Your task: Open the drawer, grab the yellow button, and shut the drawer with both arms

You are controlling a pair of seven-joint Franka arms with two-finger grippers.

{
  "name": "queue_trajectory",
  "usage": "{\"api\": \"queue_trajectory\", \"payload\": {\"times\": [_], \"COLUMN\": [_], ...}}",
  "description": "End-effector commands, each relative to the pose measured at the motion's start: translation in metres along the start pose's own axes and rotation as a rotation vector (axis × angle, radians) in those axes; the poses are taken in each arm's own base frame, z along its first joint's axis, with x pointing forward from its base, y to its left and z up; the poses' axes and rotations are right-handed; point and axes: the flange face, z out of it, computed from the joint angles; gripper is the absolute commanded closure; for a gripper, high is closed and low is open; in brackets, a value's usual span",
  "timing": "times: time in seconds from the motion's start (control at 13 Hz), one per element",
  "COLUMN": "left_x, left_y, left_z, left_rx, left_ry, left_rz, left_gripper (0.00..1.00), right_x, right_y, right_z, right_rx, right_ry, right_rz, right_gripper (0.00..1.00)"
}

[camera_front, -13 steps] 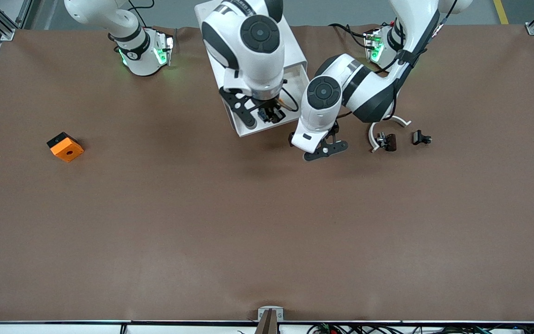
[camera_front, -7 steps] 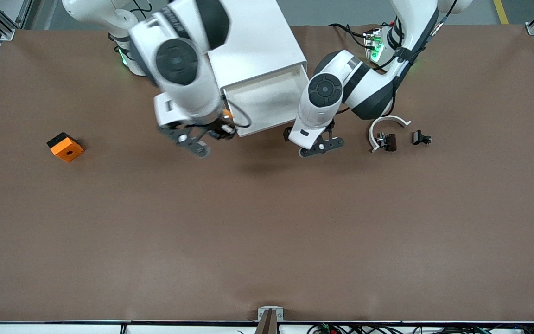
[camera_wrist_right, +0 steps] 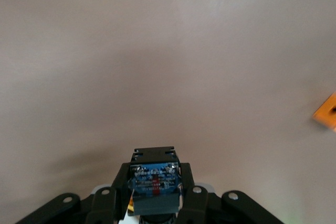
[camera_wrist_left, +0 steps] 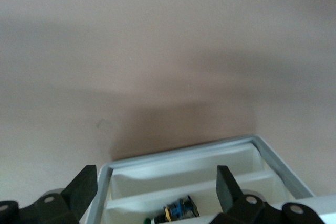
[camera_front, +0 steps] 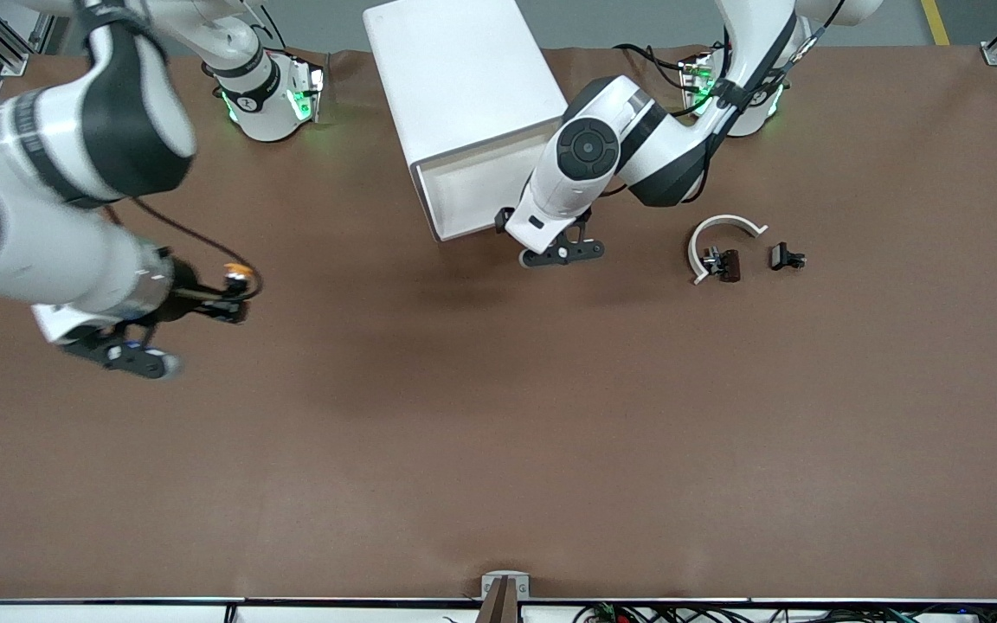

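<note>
Orange-capped button [camera_front: 237, 277] sits clamped in the right gripper [camera_front: 226, 307] over the counter [camera_front: 498, 433] toward the right arm's end; the left gripper [camera_front: 542, 247], jaws spread at the open drawer [camera_front: 472, 186], should push it shut next.

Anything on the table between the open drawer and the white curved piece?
Only the left claw, open in front of the drawer; otherwise bare mat up to the white curved piece, front view.
</note>
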Motion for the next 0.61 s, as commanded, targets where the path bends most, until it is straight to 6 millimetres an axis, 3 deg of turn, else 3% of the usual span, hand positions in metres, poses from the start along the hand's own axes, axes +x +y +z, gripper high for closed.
{"api": "queue_trajectory", "payload": {"times": [0.0, 0.15, 0.54], "left_x": [-0.025, -0.038, -0.079], "left_y": [0.010, 0.017, 0.033], "left_z": [0.016, 0.029, 0.039], "left_rx": [-0.022, -0.021, 0.025], "left_ry": [-0.065, -0.114, -0.175], "left_rz": [0.010, 0.014, -0.028], "left_gripper": [0.00, 0.00, 0.00], "right_x": [0.029, 0.052, 0.112], "right_y": [0.057, 0.092, 0.184], "right_z": [0.005, 0.014, 0.087], "right_rx": [-0.040, -0.030, -0.021], "right_ry": [0.032, 0.082, 0.101], "right_rz": [-0.111, -0.153, -0.189], "right_gripper": [1.00, 1.00, 1.00]}}
